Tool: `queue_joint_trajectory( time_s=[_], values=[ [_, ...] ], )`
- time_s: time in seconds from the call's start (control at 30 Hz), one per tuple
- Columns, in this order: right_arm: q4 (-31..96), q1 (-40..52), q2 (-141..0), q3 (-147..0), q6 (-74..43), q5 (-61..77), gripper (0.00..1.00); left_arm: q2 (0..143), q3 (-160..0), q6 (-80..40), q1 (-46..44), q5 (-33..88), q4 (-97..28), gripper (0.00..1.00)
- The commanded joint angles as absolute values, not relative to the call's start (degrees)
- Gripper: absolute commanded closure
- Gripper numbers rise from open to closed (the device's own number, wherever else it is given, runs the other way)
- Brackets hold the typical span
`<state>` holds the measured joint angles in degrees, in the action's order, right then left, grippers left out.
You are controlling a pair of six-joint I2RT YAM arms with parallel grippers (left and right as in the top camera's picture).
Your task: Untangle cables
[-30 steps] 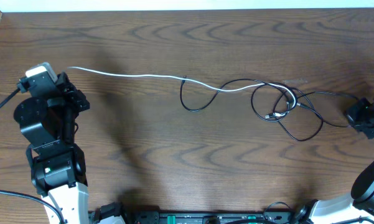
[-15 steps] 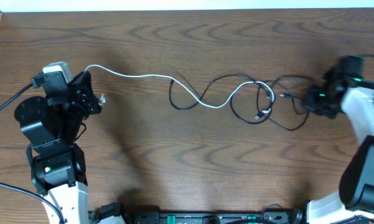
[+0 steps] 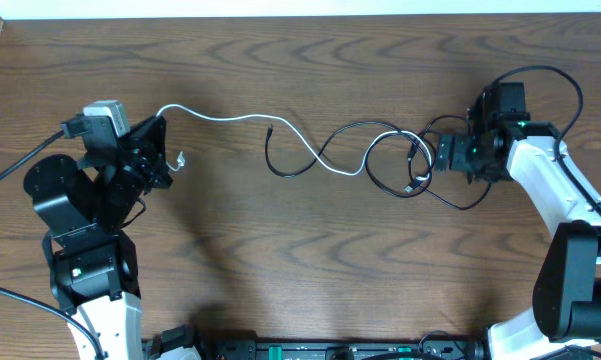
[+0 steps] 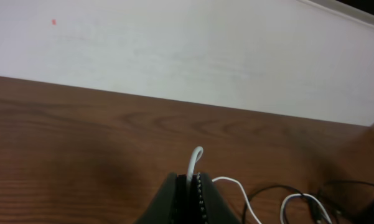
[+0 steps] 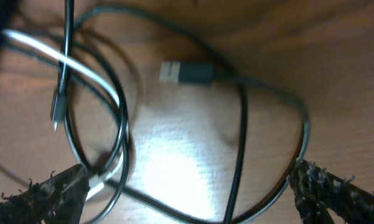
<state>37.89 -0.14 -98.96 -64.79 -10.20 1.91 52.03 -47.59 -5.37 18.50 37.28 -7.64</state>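
The white cable (image 3: pixel 230 119) runs from my left gripper (image 3: pixel 162 150) rightward into the tangle, where it crosses black cable loops (image 3: pixel 390 165). My left gripper (image 4: pixel 191 186) is shut on the white cable (image 4: pixel 196 155) near its plug end. My right gripper (image 3: pixel 443 152) hovers just over the right side of the tangle. In the right wrist view it (image 5: pixel 193 196) stands wide open, with a black cable loop (image 5: pixel 243 137) and the white cable (image 5: pixel 62 59) lying on the table between its fingers. A dark USB plug (image 5: pixel 187 73) lies just ahead.
The wooden table (image 3: pixel 310 260) ends at a white wall (image 4: pixel 174 56) along the far edge. A thick black cord (image 3: pixel 555 72) arcs over my right arm. A small black loop (image 3: pixel 280 165) lies mid-table.
My left gripper has carried the white cable's end rightward, and the cables have gone slack and bunched. My right arm has swung left to the tangle and opened its jaws.
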Motion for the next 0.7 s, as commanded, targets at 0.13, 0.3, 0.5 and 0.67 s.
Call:
queue_joint_trajectory(
  time_s=[0.13,0.3,0.5,0.67],
  values=[
    [28.9,0.7,-99.1,-64.9,-9.2,0.3,0.01,52.0,-49.7,-6.1,14.3,39.4,-9.0,0.92],
    [25.9,1.5,-99.1,-66.3,-9.5,-3.2,0.01,52.0,-49.7,-6.1,12.1,39.5,-9.1,0.92],
    [25.7,4.2,-99.1,-70.4,-2.1,-0.4,0.01,52.1,-49.7,-5.4,9.3,39.5,-10.5,0.92],
    [25.8,8.3,-99.1,-72.2,7.2,9.8,0.01,52.5,-49.7,-5.2,5.9,39.5,-10.6,0.92]
  ],
)
